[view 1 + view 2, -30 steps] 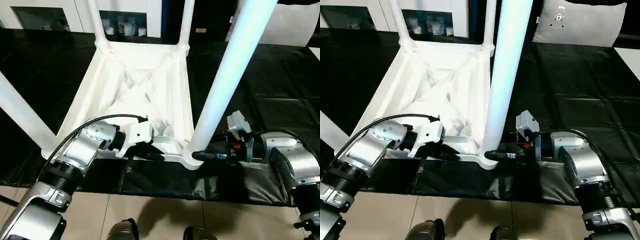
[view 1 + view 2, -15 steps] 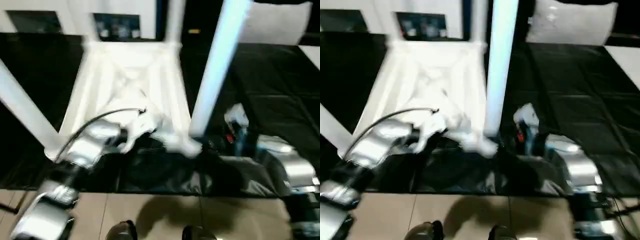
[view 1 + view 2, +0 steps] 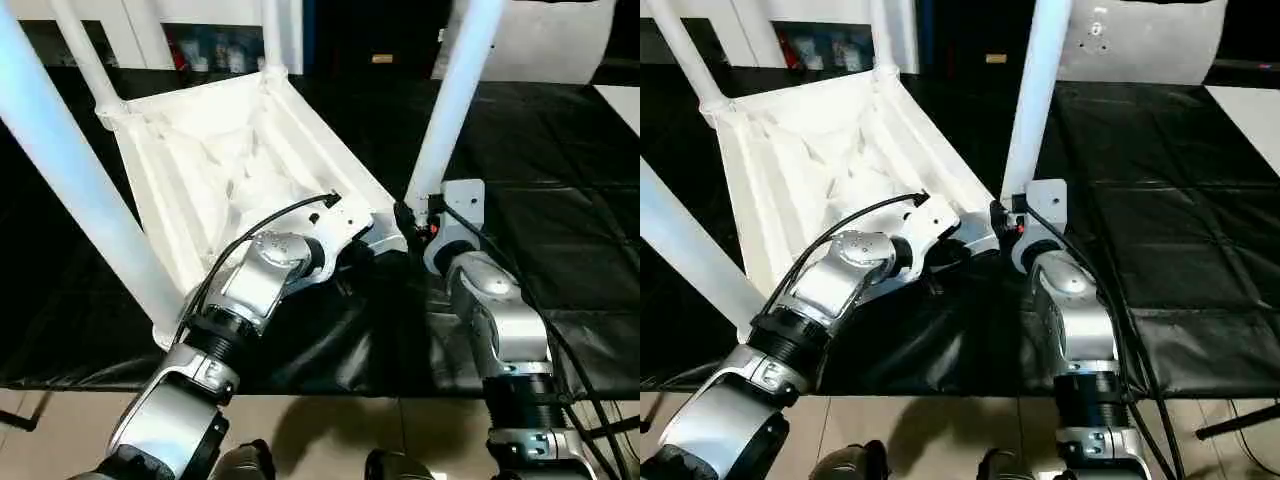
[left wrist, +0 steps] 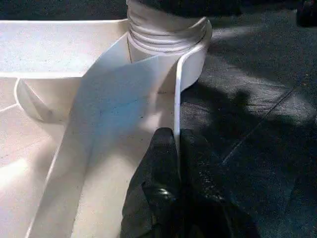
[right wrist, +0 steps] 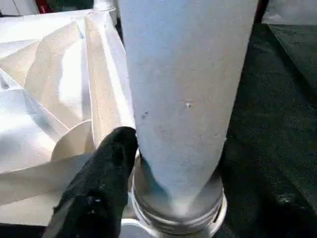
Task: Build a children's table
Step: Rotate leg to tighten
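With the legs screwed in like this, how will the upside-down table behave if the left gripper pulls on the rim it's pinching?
Likely slides or pivots as one stiff piece: the ribbed white table top looks rigid. Probably light, being thin-walled plastic. The tall legs raise its weight, so a hard tug by the left gripper could tip it, and the black cover may bunch.

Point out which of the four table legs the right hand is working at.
The leg in the corner socket next to the right hand; the other three stand at corners away from it.
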Motion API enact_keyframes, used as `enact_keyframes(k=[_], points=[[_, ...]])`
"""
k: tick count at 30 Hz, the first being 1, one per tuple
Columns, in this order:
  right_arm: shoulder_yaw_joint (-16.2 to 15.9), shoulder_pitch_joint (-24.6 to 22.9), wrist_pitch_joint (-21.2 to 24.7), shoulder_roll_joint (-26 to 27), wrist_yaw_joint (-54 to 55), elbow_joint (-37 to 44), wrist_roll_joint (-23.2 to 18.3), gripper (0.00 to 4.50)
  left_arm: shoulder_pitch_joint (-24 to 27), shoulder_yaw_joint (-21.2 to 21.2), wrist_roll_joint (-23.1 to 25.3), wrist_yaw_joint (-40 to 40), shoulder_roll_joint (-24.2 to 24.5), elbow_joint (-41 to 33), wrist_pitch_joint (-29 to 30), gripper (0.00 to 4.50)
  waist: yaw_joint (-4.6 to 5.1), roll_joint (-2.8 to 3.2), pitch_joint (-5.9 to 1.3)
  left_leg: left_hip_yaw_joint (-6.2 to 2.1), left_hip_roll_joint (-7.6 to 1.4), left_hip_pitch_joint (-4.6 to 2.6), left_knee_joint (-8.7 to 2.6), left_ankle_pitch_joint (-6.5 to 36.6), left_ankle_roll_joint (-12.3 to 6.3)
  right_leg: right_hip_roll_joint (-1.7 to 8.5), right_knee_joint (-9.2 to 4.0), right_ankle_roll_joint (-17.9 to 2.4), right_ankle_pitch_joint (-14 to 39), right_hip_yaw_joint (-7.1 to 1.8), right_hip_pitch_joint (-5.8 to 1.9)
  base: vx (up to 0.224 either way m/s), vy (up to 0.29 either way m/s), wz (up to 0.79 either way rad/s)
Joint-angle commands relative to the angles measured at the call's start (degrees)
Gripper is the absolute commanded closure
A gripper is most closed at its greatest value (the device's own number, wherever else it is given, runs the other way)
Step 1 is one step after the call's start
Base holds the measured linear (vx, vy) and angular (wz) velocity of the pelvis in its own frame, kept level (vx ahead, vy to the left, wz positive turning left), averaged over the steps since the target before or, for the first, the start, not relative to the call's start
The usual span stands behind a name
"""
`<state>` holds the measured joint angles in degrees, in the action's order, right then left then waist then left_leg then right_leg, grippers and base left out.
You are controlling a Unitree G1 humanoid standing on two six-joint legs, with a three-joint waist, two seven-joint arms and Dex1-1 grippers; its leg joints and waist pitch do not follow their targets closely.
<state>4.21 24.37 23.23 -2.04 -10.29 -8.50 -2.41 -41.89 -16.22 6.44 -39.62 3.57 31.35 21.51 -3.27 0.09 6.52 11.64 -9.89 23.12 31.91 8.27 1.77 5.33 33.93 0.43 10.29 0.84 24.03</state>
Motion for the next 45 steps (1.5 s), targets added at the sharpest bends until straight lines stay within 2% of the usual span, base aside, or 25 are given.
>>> enact_keyframes(k=[1,2,4,6,10,13,17,19,21,22,24,25,27,30,31,35,37,41,43,45], points=[[-5.06,-1.23,0.54,0.23,-4.53,1.0,-1.58,1.42,0.02,-1.35,-1.26,-0.07,-1.97,-2.01,-1.52,4.5,-0.17,-0.65,-4.11,-1.07,-2.21,-1.47,-3.08,10.0,-4.08,2.12,-3.82,-10.88,6.07,-1.28,-2.42,0.0,0.0,0.0],[-4.96,-1.36,0.43,-0.63,-5.12,1.15,-1.55,1.42,0.26,-1.38,-1.39,-0.52,-1.71,-2.18,-1.83,4.5,-0.2,-0.63,-4.05,-1.1,-2.22,-1.45,-3.11,10.16,-4.1,2.13,-3.84,-10.88,6.4,-1.27,-2.46,0.0,0.0,0.0],[-4.65,-1.61,0.01,-2.31,-6.58,1.36,-1.73,1.13,0.72,-1.21,-1.81,-1.27,-1.23,-2.44,-2.31,4.5,-0.24,-0.65,-3.99,-1.16,-2.32,-1.49,-3.18,10.89,-3.97,2.14,-3.93,-10.81,7.63,-1.23,-2.54,0.0,0.0,0.0],[-4.02,-2.11,-0.44,-4.57,-10.75,2.33,-3.57,1.03,1.41,-1.01,-2.44,-2.98,-0.17,-3.19,-3.46,4.5,-0.24,-0.69,-3.93,-1.2,-2.37,-1.47,-3.21,11.54,-4.16,2.24,-4.05,-10.83,8.35,-1.23,-2.64,0.0,0.0,0.0],[-1.43,-2.91,-2.34,-12.55,-22.21,3.31,-7.06,0.6,3.25,-1.23,-3.15,-9.53,4.57,-4.65,-6.69,4.5,-0.32,-0.77,-3.89,-1.18,-2.43,-1.39,-3.1,11.13,-5.12,2.24,-3.97,-11.57,7.69,-1.18,-2.8,0.0,0.0,0.0],[-1.77,-3.15,-4.53,-17.32,-28.84,2.49,-7.78,0.38,3.98,-1.36,-3.93,-13.18,6.84,-4.91,-8.18,4.5,-0.4,-0.74,-3.7,-1.1,-2.55,-1.42,-3.05,11.66,-5.36,2.37,-4.09,-11.84,9.62,-1.23,-2.69,0.0,0.0,0.0],[-4.04,-3.21,-7.45,-25.26,-42.34,0.87,-9.46,0.38,5.2,-2.66,-5.01,-22.24,11.29,-4.66,-14.23,4.5,-0.4,-0.86,-3.64,-1.12,-2.63,-1.5,-3.08,13.07,-5.44,2.48,-4.35,-11.73,13.0,-1.24,-2.6,0.0,0.0,0.0],[-4.4,-2.99,-8.09,-27.08,-47.76,0.23,-11.17,0.38,5.65,-3.24,-5.4,-25.47,12.88,-4.95,-15.25,4.5,-0.41,-0.8,-3.68,-1.14,-2.83,-1.54,-3.08,12.97,-5.76,2.55,-4.16,-12.13,12.19,-1.27,-2.6,0.0,0.0,0.0],[-4.74,-2.76,-8.61,-28.34,-52.15,-0.68,-12.91,0.38,5.94,-3.82,-6.17,-28.74,14.07,-5.11,-17.09,4.5,-0.4,-0.76,-3.83,-1.07,-2.83,-1.47,-2.87,11.22,-6.68,2.43,-3.69,-13.66,8.59,-1.19,-2.61,0.0,0.0,0.0],[-5.05,-2.68,-8.72,-28.84,-53.79,-1.08,-13.38,0.62,6.03,-4.06,-6.44,-29.95,14.52,-5.19,-17.54,4.5,-0.57,-0.68,-3.86,-1.01,-2.91,-1.57,-2.79,11.09,-7.06,2.47,-3.62,-14.33,8.09,-1.14,-2.55,0.0,0.0,0.0],[-5.84,-2.57,-8.83,-29.75,-57.15,-1.75,-14.2,0.73,6.24,-4.8,-6.86,-32.82,15.63,-5.49,-18.61,4.5,-0.89,-0.71,-3.86,-0.89,-3.05,-1.67,-2.79,10.64,-7.21,2.43,-3.49,-15.06,7.83,-1.12,-2.49,0.0,0.0,0.0],[-6.54,-2.37,-8.67,-30.44,-59.93,-2.35,-15.05,0.82,6.36,-5.24,-7.1,-34.83,16.38,-5.71,-19.29,4.5,-1.16,-0.87,-3.82,-0.85,-3.09,-1.66,-2.76,10.84,-7.18,2.43,-3.46,-15.14,8.33,-1.08,-2.49,0.0,0.0,0.0],[-7.18,-2.17,-8.51,-30.91,-62.15,-2.78,-15.71,1.08,6.42,-5.56,-7.29,-36.39,16.91,-5.89,-20.06,4.5,-1.64,-0.71,-3.84,-0.83,-3.21,-1.74,-2.73,10.45,-7.14,2.46,-3.29,-15.4,7.84,-1.14,-2.42,0.0,0.0,0.0],[-8.05,-1.65,-7.28,-31.26,-65.53,-3.62,-16.81,1.17,6.37,-6.06,-7.34,-38.58,17.66,-6.12,-21.12,4.5,-2.02,-0.87,-3.74,-0.78,-3.24,-1.8,-2.76,11.53,-6.87,2.54,-3.32,-15.61,9.09,-1.15,-2.31,0.0,0.0,0.0],[-8.42,-1.46,-6.72,-31.26,-66.71,-3.83,-17.17,1.39,6.36,-6.24,-7.41,-39.42,17.96,-6.36,-21.24,4.5,-2.1,-0.78,-3.68,-0.84,-3.31,-1.8,-2.88,11.84,-6.51,2.57,-3.38,-15.36,10.0,-1.16,-2.26,0.0,0.0,0.0],[-9.42,-1.09,-5.6,-31.29,-68.94,-4.1,-18.02,1.58,6.15,-6.44,-7.67,-40.5,18.32,-6.45,-21.57,4.5,-2.15,-0.82,-3.67,-0.92,-3.33,-1.83,-2.99,12.66,-5.73,2.67,-3.47,-15.12,11.34,-1.19,-2.23,0.0,0.0,0.0],[-9.89,-1.11,-5.03,-31.24,-69.8,-4.11,-18.63,1.83,6.05,-6.53,-7.85,-40.89,18.53,-6.43,-21.9,4.5,-2.2,-0.93,-3.62,-0.95,-3.3,-1.77,-3.02,12.78,-5.42,2.77,-3.5,-14.75,12.01,-1.24,-2.22,0.0,0.0,0.0],[-10.04,-1.21,-3.85,-31.22,-70.74,-4.05,-19.28,2.03,5.99,-6.46,-7.73,-41.26,18.58,-6.2,-22.19,4.5,-2.27,-0.97,-3.66,-0.89,-3.24,-1.71,-2.94,11.64,-5.65,2.71,-3.39,-14.87,10.84,-1.24,-2.22,0.0,0.0,0.0],[-10.1,-1.3,-3.38,-31.2,-70.92,-3.86,-19.59,2.31,5.92,-6.4,-7.61,-41.29,18.57,-6.04,-22.28,4.5,-2.3,-0.98,-3.66,-0.89,-3.23,-1.72,-2.93,11.45,-5.8,2.7,-3.39,-14.91,10.62,-1.22,-2.21,0.0,0.0,0.0],[-10.07,-1.69,-2.62,-31.16,-70.71,-3.24,-20.05,2.31,5.88,-6.28,-7.54,-40.86,18.53,-5.87,-22.15,4.5,-2.32,-0.98,-3.62,-0.88,-3.23,-1.75,-2.96,11.79,-5.69,2.7,-3.48,-14.81,11.38,-1.21,-2.19,0.0,0.0,0.0]])
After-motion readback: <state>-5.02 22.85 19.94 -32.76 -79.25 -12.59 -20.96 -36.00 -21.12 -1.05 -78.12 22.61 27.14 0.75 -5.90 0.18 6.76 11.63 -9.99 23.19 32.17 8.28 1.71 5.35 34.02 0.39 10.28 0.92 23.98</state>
